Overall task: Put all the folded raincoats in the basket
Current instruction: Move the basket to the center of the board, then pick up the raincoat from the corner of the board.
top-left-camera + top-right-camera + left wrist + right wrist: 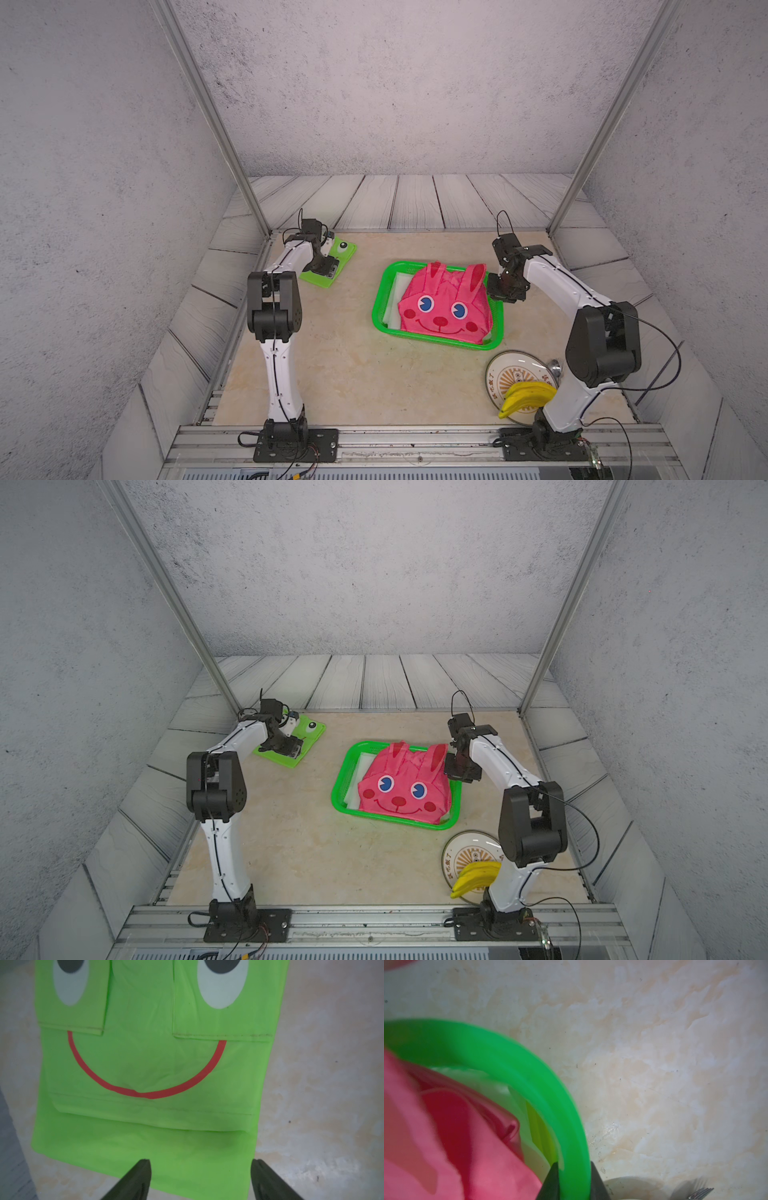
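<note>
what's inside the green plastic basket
A folded pink rabbit-face raincoat fills most of the bright green perforated plastic basket; a white layer shows beside it. Whatever lies beneath the raincoat is covered.

Beige marble tabletop: basket center; folded green frog raincoat behind-left of basket; round plate front-right of basket.

You see a round patterned plate on the beige tabletop, yellow bananas lying across its near edge, and a metal fork just beside it.
</note>
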